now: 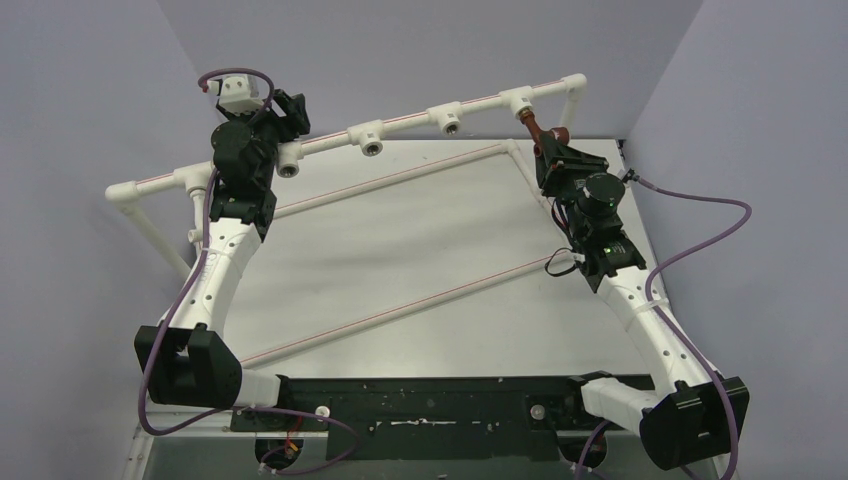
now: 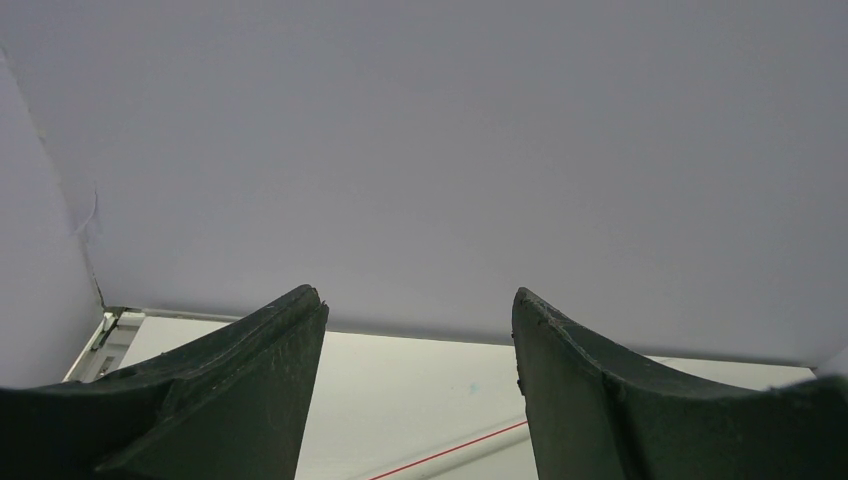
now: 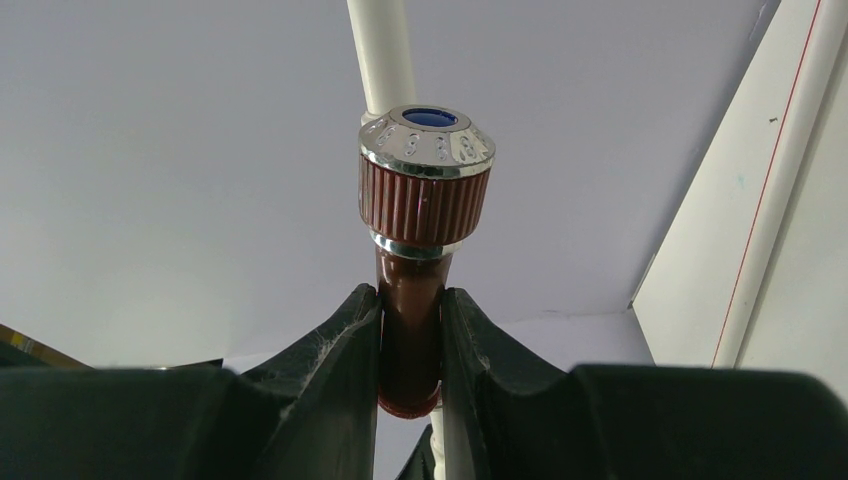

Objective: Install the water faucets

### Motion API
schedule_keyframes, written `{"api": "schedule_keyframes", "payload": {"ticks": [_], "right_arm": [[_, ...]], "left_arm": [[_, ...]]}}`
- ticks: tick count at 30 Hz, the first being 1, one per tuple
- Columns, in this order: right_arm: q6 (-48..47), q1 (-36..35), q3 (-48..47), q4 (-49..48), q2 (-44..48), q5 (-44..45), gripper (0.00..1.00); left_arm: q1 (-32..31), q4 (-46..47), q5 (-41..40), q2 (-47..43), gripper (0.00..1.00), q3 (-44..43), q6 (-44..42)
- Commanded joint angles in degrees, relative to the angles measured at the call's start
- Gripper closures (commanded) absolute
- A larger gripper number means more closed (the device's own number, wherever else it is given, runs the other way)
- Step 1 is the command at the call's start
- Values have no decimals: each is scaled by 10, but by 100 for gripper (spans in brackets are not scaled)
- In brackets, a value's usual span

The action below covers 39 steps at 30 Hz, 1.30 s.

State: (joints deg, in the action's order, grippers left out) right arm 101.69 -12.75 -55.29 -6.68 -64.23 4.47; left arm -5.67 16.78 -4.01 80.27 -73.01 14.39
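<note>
Clamping the brown faucet (image 3: 425,190), the right pincer (image 3: 412,300) sits by, perhaps touching, the pipe frame (image 1: 410,120)'s corner; left pincer (image 2: 418,300) stands apart.

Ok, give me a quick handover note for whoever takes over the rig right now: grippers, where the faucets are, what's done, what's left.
Left gripper: open and empty, up by the left end of the pipe frame.
Right gripper: shut on the reddish-brown faucet, gripping its body below the knob.
Faucet: its far end meets the rightmost tee socket; how far it is seated cannot be told.
White faucet: in the leftmost tee socket, partly behind the left arm.
Done: the white faucet is in its socket.
Left: seat the brown one. The other sockets look empty.
</note>
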Motion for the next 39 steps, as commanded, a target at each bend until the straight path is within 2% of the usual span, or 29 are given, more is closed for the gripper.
{"api": "schedule_keyframes", "payload": {"ticks": [1,9,19,20,24,25,31,35,39], "right_arm": [[9,11,-1,-24,12,60,100],[4,10,25,-24,46,73,100],[11,7,36,-34,45,69,100],[11,7,36,-35,44,69,98],[11,7,36,-41,41,66,75],[11,7,36,-43,41,66,72],[11,8,39,-51,41,63,57],[11,7,41,-59,42,59,55],[-5,8,42,-55,47,52,45]], "left_arm": [[5,-123,-8,44,34,39,-12],[4,-124,-8,45,34,38,-12],[3,-124,-10,46,34,38,-13],[3,-125,-10,46,34,38,-13],[4,-125,-9,47,34,38,-13],[3,-125,-10,48,34,38,-13],[3,-126,-10,49,34,38,-14],[3,-126,-9,49,34,37,-14],[3,-127,-9,51,34,37,-14]]}}
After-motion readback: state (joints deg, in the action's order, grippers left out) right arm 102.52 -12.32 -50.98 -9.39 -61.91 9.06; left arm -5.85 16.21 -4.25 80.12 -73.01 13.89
